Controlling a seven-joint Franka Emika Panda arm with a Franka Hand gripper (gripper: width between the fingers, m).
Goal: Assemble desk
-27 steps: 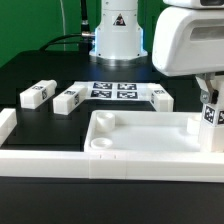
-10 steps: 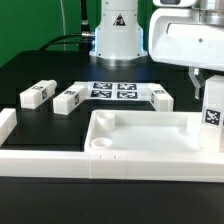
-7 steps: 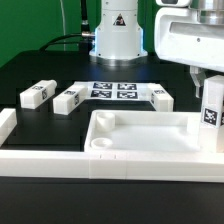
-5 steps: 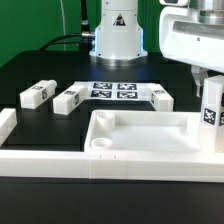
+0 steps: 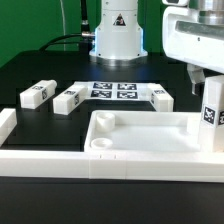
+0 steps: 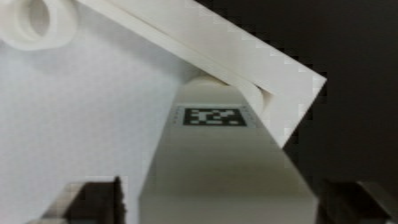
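Condition at this moment: the gripper (image 6: 231, 201) stood over the upright leg (image 5: 212, 118). In the wrist view its fingers (image 6: 98, 200) were spread to either side of that leg, apparently clear of its faces. I read the hand as open and holding nothing.

The leg stood at the near corner of the tabletop (image 5: 140, 158) on the exterior view's right, tag facing outward. I could not tell whether it was fully seated in its socket.

Hazards, as I judged them:
1. If the seating was shallow, the leg could lean or topple once left alone.
2. A retreat that was not straight up could catch a finger on the leg and drag it askew.
3. A sideways push could shift the tabletop against the border rail (image 5: 10, 125).

Surface: a black table (image 5: 30, 72). Three spare legs (image 5: 37, 94) (image 5: 68, 99) (image 5: 161, 97) lay flat beyond the tabletop, on either side of the marker board (image 5: 112, 90).

Room: the robot base (image 5: 118, 30) stood behind, with cables (image 5: 60, 42) and a green backdrop (image 5: 30, 22).
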